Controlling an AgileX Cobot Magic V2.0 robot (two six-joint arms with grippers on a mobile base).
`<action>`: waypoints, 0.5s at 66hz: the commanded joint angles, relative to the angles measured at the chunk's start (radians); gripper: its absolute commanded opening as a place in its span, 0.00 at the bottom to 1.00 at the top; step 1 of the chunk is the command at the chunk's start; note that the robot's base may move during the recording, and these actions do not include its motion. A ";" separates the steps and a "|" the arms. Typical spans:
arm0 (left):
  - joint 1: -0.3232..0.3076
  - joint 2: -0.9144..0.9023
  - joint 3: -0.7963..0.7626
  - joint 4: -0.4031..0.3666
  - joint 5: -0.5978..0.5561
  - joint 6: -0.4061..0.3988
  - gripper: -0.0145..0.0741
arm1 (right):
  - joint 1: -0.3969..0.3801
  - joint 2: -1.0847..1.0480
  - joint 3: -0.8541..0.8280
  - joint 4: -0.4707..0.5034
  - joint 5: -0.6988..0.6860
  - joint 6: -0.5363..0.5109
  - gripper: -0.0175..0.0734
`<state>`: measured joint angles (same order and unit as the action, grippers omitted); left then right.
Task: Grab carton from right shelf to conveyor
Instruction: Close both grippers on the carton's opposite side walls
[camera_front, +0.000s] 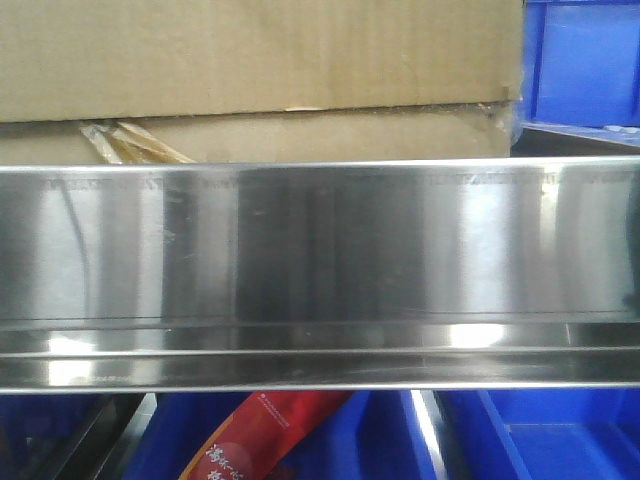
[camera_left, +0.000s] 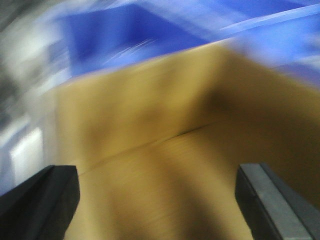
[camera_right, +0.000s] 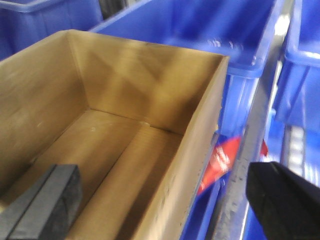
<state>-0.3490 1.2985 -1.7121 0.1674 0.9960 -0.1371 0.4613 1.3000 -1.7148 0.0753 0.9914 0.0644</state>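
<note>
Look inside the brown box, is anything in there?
The box looks empty: only bare cardboard floor and walls show. The right gripper hides the near corner, so I cannot see there.

You get a fairly crisp, evenly lit front view, though the shelf (camera_front: 320, 260) throws broad white glare bands off its steel front, beside a dark central reflection. Your left wrist view is heavily motion-smeared: the carton (camera_left: 165, 165) and blue bins (camera_left: 130, 35) lose their edges. Your right wrist view is brighter and mildly soft, with diagonal shadows crossing the carton's inner wall.
</note>
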 joint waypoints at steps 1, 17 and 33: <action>-0.005 0.046 -0.087 0.095 0.106 -0.103 0.76 | 0.000 0.063 -0.107 -0.067 0.104 0.064 0.81; 0.006 0.184 -0.273 0.104 0.225 -0.155 0.76 | 0.000 0.250 -0.330 -0.090 0.230 0.066 0.81; 0.029 0.238 -0.280 0.103 0.225 -0.164 0.76 | 0.000 0.320 -0.336 -0.088 0.230 0.077 0.81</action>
<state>-0.3351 1.5237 -1.9828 0.2679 1.2264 -0.2894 0.4613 1.6047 -2.0432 0.0000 1.2312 0.1389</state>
